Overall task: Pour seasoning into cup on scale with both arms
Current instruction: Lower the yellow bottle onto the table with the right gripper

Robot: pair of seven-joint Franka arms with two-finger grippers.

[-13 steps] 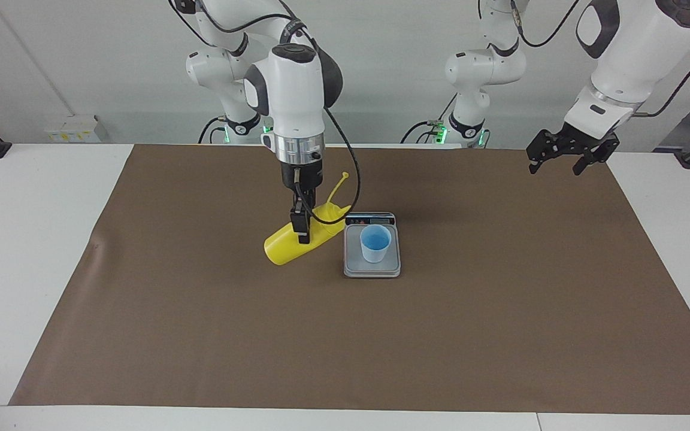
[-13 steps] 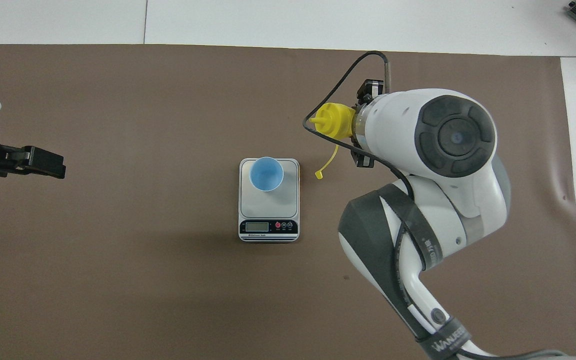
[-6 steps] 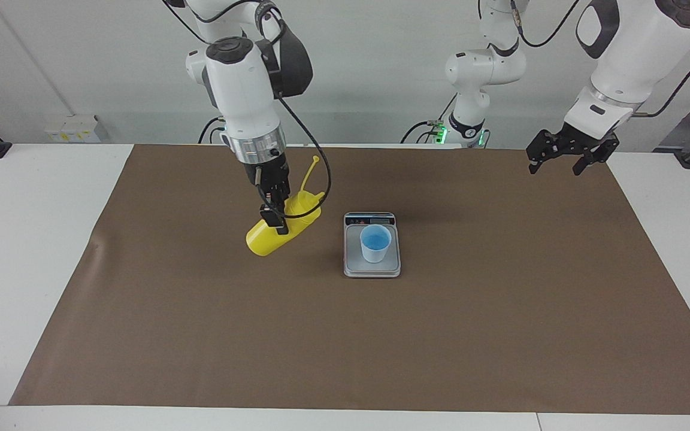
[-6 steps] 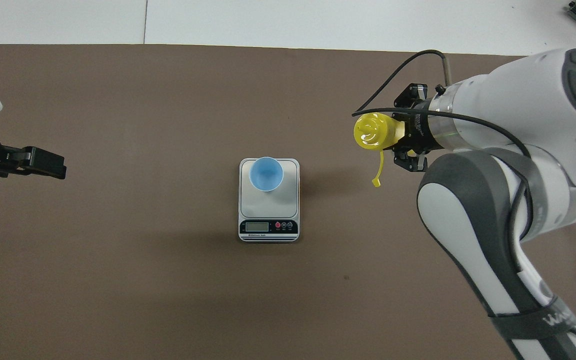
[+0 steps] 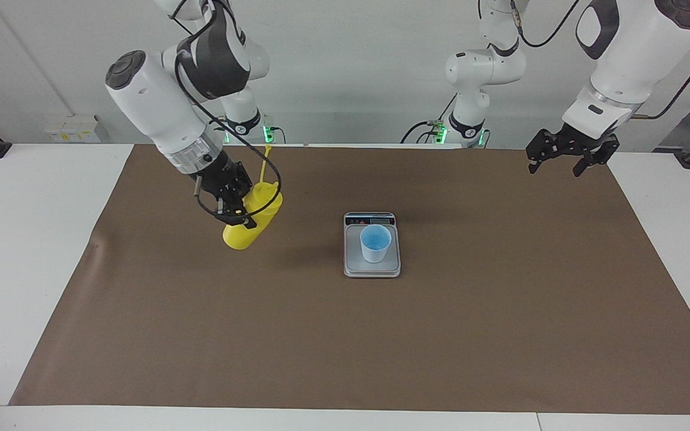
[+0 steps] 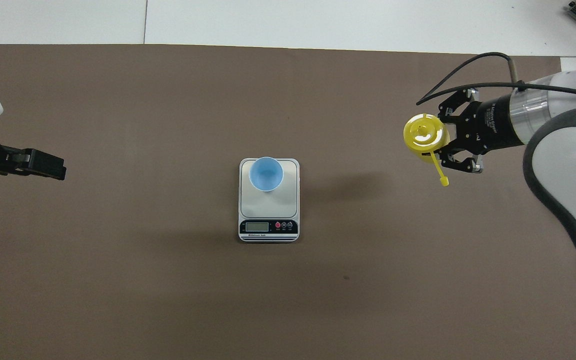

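My right gripper (image 5: 238, 211) is shut on the yellow seasoning bottle (image 5: 253, 216), which hangs above the brown mat, nearly upright and leaning a little. Its nozzle (image 6: 423, 134) points up and the cap strap (image 6: 440, 173) sticks out from it. The bottle is well off to the side of the scale, toward the right arm's end of the table. The pale blue cup (image 5: 375, 243) stands upright on the silver scale (image 5: 372, 268) mid-table, on the part of the plate farther from the robots (image 6: 266, 173). My left gripper (image 5: 554, 169) waits open and empty above the mat's left side, about midway along it.
A brown mat (image 5: 441, 335) covers most of the white table (image 5: 21, 239). The scale's dark display strip (image 6: 268, 227) faces the robots. Cables loop around the right arm's wrist beside the bottle.
The right arm has swung the bottle away from the scale toward its own end of the table and tipped it from lying slanted to nearly upright. The left arm has stayed still.
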